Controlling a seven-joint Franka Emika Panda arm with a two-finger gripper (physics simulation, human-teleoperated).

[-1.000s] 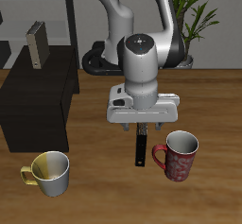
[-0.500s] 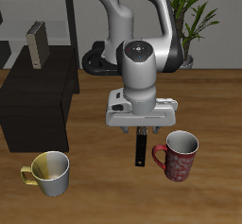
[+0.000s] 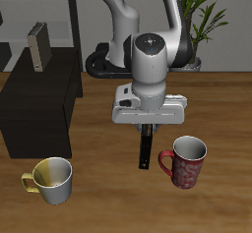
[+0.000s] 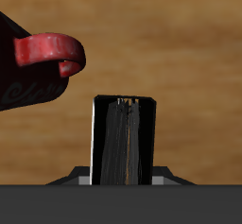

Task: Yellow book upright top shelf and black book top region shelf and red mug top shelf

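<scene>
Now higher than half a second ago, the gripper [image 3: 147, 129] pinches the black book [image 3: 146, 148] at its upper end — the book hangs upright above the counter [image 3: 221, 104]. Just beside it stands the red mug [image 3: 184, 161]; the shelf [image 3: 39, 104], carrying the yellow book [image 3: 38, 45], and a yellow-and-white mug [image 3: 51, 179] sit farther off.

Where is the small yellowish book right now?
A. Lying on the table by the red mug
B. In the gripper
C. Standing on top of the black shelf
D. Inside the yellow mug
C: the yellow book stands upright on the shelf top.
</scene>
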